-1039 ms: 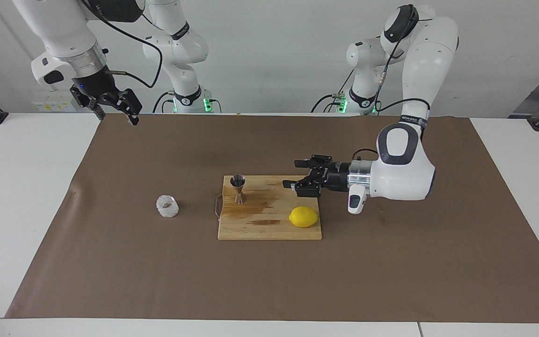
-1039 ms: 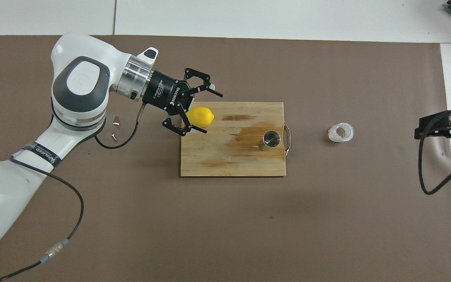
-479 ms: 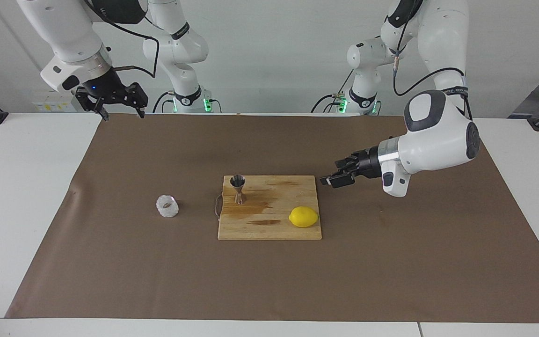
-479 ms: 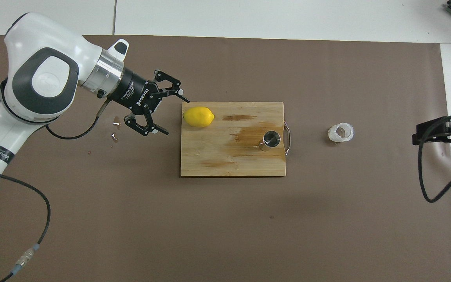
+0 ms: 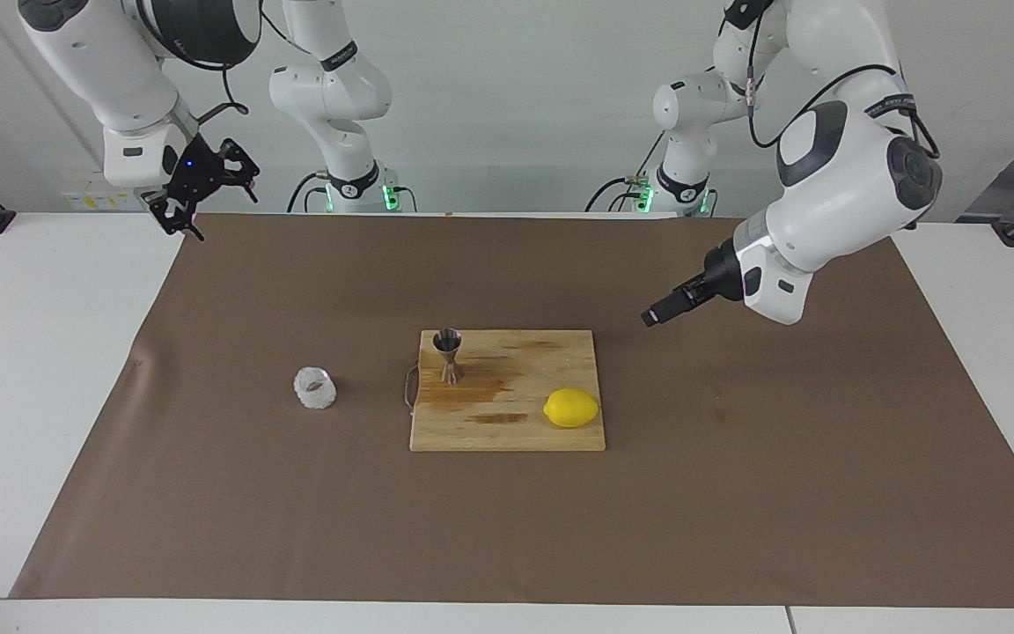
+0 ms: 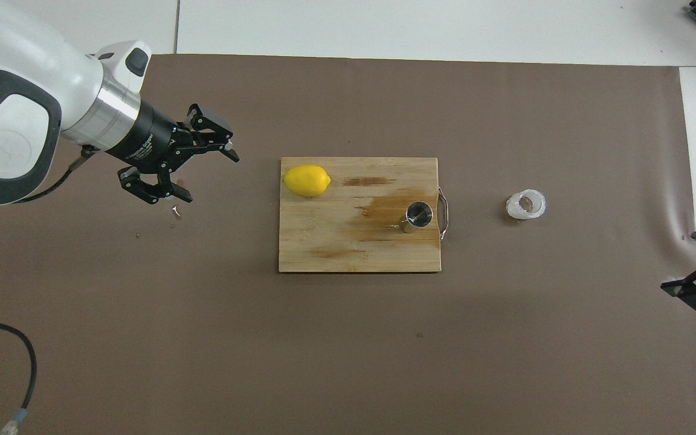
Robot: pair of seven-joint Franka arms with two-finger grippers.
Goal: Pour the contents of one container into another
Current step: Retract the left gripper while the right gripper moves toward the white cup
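Note:
The knobbly clear glass cup [image 5: 314,388] [image 6: 526,205] stands on the brown paper, beside the board toward the right arm's end. The steel jigger [image 5: 448,354] [image 6: 418,216] stands upright on the wooden cutting board [image 5: 507,433] [image 6: 354,251], at the end by its metal handle. My left gripper [image 5: 655,315] [image 6: 212,178] hangs open and empty in the air over the paper, off the board's lemon end. My right gripper [image 5: 206,202] [image 6: 686,264] is open and empty, raised over the paper's edge at the right arm's end.
A yellow lemon [image 5: 571,408] [image 6: 306,180] lies on the board's corner at the left arm's end. Wet stains mark the board around the jigger. A few droplets [image 6: 176,210] sit on the paper under the left gripper. White table surrounds the brown paper [image 5: 208,493].
The left gripper has drawn back from over the lemon, off the board toward its own end, and risen. The right gripper has swung and turned at the paper's edge. Cup, jigger and lemon stayed put.

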